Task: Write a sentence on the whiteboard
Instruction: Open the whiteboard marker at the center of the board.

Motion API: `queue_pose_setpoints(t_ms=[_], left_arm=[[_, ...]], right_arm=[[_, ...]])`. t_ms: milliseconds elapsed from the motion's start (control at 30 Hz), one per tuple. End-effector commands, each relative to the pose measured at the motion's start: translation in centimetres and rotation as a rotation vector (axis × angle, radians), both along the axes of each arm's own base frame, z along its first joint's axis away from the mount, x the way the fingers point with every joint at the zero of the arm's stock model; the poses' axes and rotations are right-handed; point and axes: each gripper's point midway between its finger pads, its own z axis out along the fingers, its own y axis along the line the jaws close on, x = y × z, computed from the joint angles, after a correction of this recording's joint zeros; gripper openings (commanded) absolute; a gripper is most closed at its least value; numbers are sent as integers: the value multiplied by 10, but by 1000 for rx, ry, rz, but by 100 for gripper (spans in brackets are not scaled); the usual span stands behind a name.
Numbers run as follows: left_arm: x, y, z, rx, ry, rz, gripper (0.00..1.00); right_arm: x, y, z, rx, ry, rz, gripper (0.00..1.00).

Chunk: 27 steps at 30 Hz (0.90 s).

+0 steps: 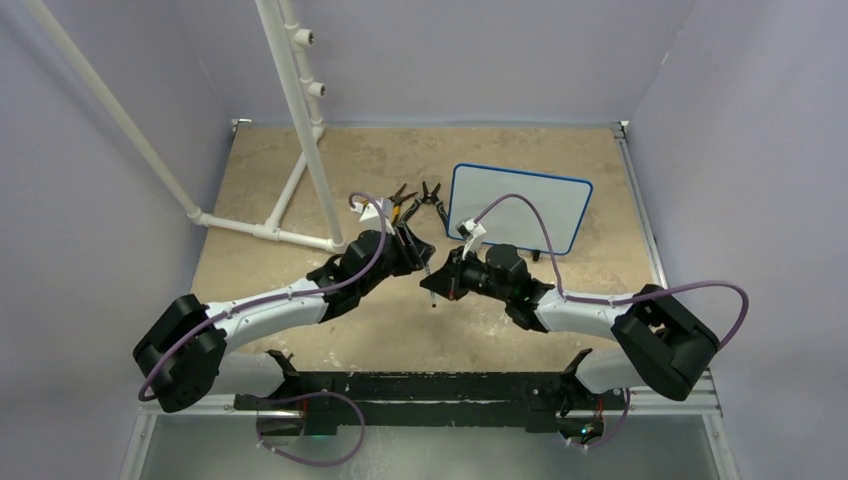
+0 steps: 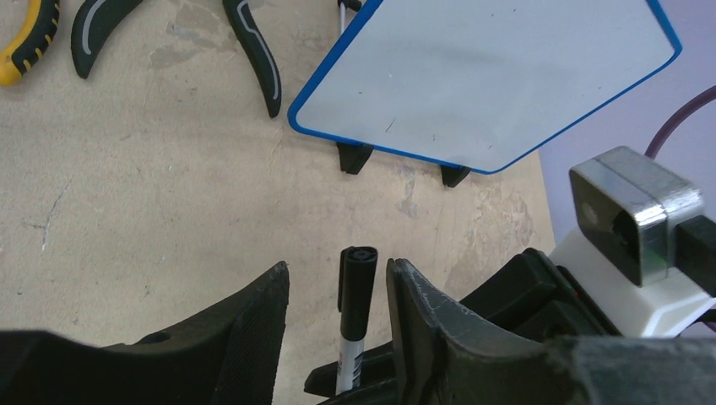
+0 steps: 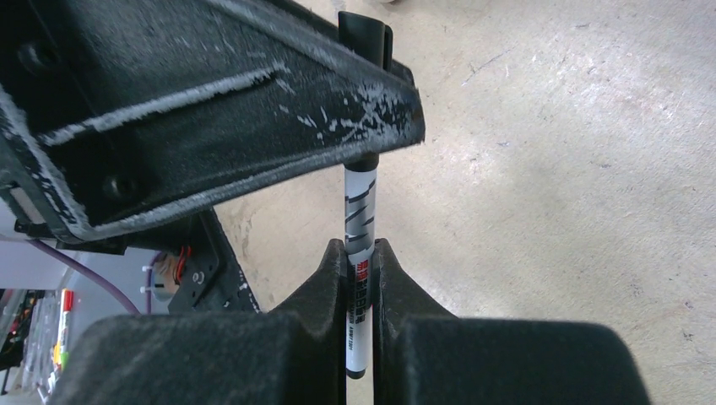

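The whiteboard (image 1: pixel 520 205) (image 2: pixel 490 76), white with a blue rim, stands on small black feet right of the table's centre. Its face is blank, and no sentence is in view. A marker (image 1: pixel 432 287) (image 3: pixel 360 207) with a white barrel and a black cap (image 2: pixel 356 283) is held between the two arms. My right gripper (image 1: pixel 447 280) (image 3: pixel 360 251) is shut on the barrel. My left gripper (image 1: pixel 420 258) (image 2: pixel 338 270) is open, its fingers on either side of the cap with a gap on each side. One left finger (image 3: pixel 211 110) fills the upper left of the right wrist view.
Two pairs of pliers (image 1: pixel 415 203) lie just left of the whiteboard, one yellow-handled (image 2: pixel 25 42), one black-handled (image 2: pixel 253 51). A white pipe frame (image 1: pixel 300 130) rises at the back left. Lilac walls enclose the tan tabletop (image 1: pixel 400 330).
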Motion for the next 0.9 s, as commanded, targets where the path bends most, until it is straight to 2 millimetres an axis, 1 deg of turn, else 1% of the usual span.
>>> queue_pose_setpoints(t_ms=[0, 167, 367, 400, 500, 600, 667, 867], left_arm=[[12, -6, 27, -7, -73, 6, 43], [13, -7, 27, -1, -76, 3, 34], [12, -11, 24, -2, -63, -15, 25], [12, -12, 23, -2, -61, -16, 22], [14, -13, 24, -3, -61, -16, 0], [21, -11, 29, 0, -73, -4, 0], [27, -8, 37, 4, -96, 6, 0], [51, 11, 63, 17, -180, 91, 0]], right_arm=[[3, 6, 17, 30, -48, 15, 0], [3, 6, 16, 27, -44, 18, 0], [2, 8, 15, 22, -42, 30, 0], [2, 8, 15, 21, -42, 33, 0], [1, 8, 14, 11, -37, 39, 0], [-1, 7, 10, -8, -20, 44, 0], [-4, 7, 5, -28, -4, 46, 0], [-13, 2, -11, -95, 53, 40, 0]])
